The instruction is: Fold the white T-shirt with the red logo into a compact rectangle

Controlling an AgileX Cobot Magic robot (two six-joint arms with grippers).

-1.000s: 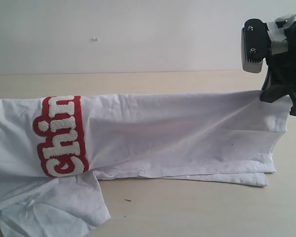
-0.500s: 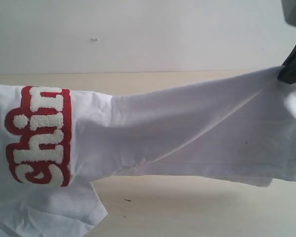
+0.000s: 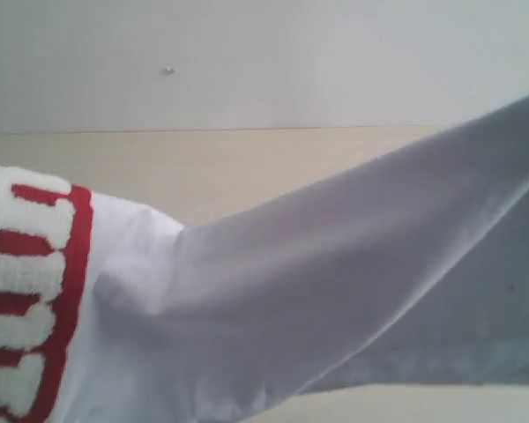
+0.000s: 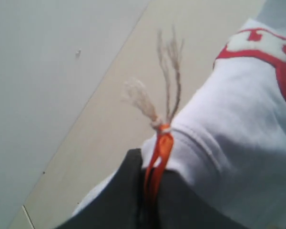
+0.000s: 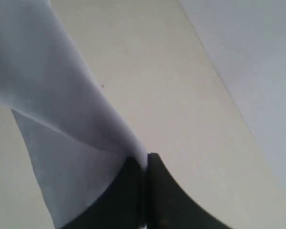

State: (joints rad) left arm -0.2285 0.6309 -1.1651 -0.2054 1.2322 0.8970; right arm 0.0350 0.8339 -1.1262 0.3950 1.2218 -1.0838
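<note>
The white T-shirt (image 3: 335, 273) hangs lifted off the table and fills the lower part of the exterior view, close to the camera. Part of the red logo (image 3: 35, 291) shows at the left edge. In the left wrist view my left gripper (image 4: 150, 176) is shut on the shirt's neck (image 4: 229, 143), with the orange neck tag (image 4: 161, 148) and a frayed string (image 4: 167, 71) sticking out between its black fingers. The logo (image 4: 271, 52) lies further along the cloth. My right gripper (image 5: 146, 160) is shut on a fold of the shirt's hem (image 5: 62, 109). Neither gripper shows in the exterior view.
A beige table (image 3: 247, 167) runs below the lifted cloth and meets a pale grey wall (image 3: 291, 62) at the back. A small speck (image 3: 168, 70) sits on that wall.
The shirt has risen off the table and come much closer to the exterior camera. The logo has slid to the left edge, and the right gripper has left that view.
</note>
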